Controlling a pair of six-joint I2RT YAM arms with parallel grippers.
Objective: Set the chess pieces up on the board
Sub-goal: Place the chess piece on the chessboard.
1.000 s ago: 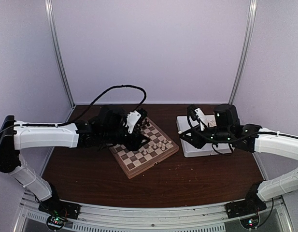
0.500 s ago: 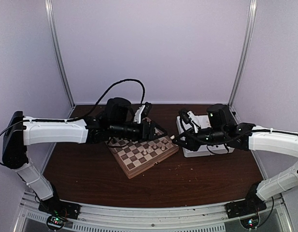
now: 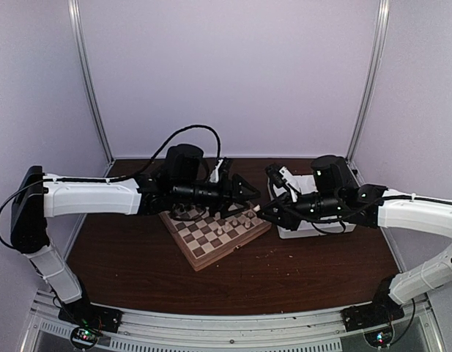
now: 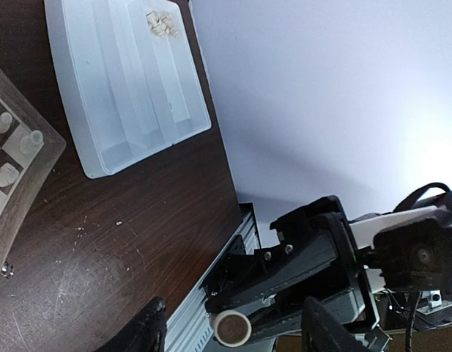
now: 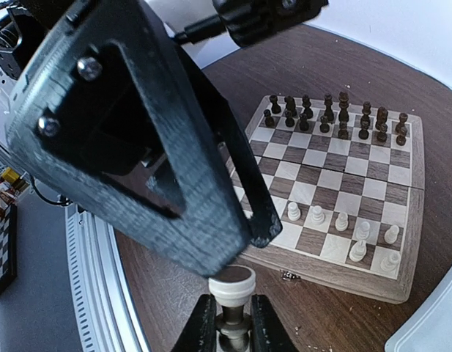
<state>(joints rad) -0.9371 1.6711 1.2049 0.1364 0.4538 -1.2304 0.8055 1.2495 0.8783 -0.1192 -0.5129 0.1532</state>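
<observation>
Between the right gripper's (image 5: 231,323) 2 fingers, a cream-white chess piece (image 5: 233,284) is pinched by its narrow part. Its round flat end points away from the gripper. Facing it tip to tip is the left gripper (image 4: 233,312), jaws spread. In the left wrist view the piece's round end sits in the gap between those 2 fingers and touches neither. From the right wrist, 1 black finger (image 5: 152,147) of the left gripper fills the upper left, close over the piece.

Seen from above, both grippers meet in the air over the right corner of the board (image 5: 328,276), between it and the white tray (image 4: 101,139). The board lies turned at an angle on the dark wooden table (image 3: 284,279). On it, 2 rows of dark figures (image 5: 335,117) stand along the side farthest from the right wrist camera. Several cream-white chess pieces (image 5: 342,220) stand along the side nearest it. The tray has long compartments, and a small cluster of cream figures (image 4: 160,22) lies in 1 of them.
</observation>
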